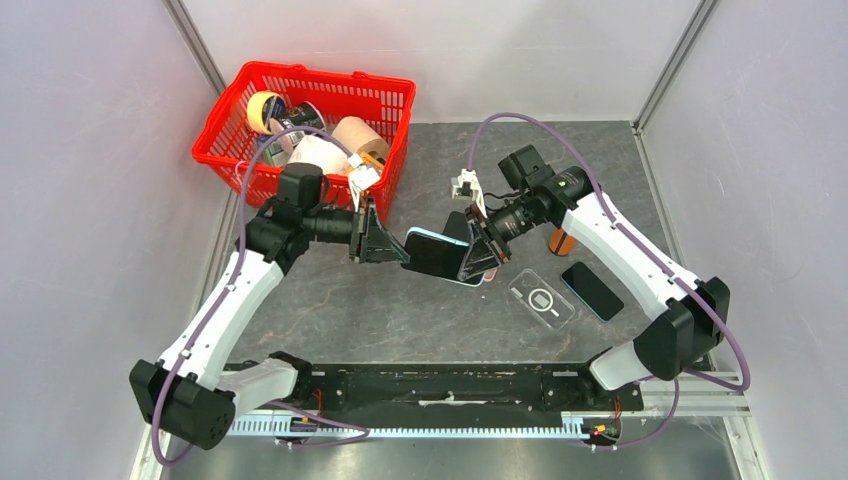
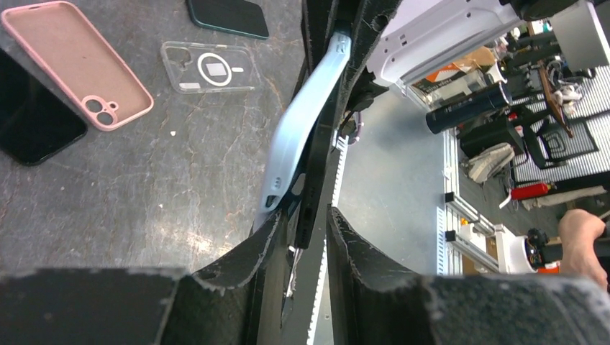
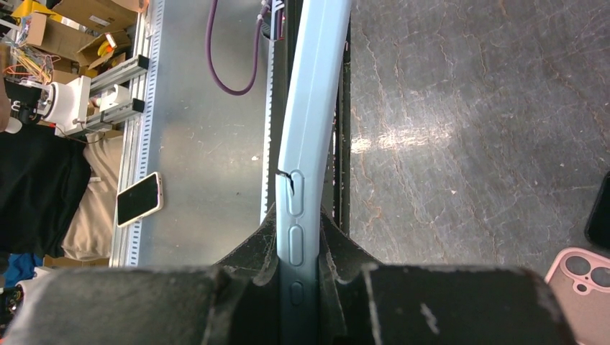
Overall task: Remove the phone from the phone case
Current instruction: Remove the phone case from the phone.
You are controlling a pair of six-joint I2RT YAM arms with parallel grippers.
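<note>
From above, the two arms meet over the middle of the table (image 1: pixel 400 330); the phone (image 1: pixel 437 254) in its light-blue phone case (image 1: pixel 422 232) hangs between them, clear of the surface. The left gripper (image 1: pixel 392 250) is closing in on one end and the right gripper (image 1: pixel 478 257) has the other. A clear case (image 1: pixel 541 298) and a spare dark phone (image 1: pixel 592 290) lie near the right arm; a red basket (image 1: pixel 300 100) stands at the far left.

In the left wrist view the phone case bows away from the dark slab of the phone along most of its length; one corner is already free, just beside a jaw. The jaws are still apart and pinch neither the phone nor the case yet. A pink case (image 2: pixel 75 61) lies on the table, well apart.

In the right wrist view the jaws are clamped on the side edge of the phone case, touching it on both sides at the button strip; whether the phone sits inside the case at this end cannot be told.

The step in hand is the peel itself, roughly midway: one end loose, the other seemingly seated. The next move calls for the left gripper to close on the free end, then the right to let go and take a new grip; the pull should follow the bow already opened, so that neither grip slips.
</note>
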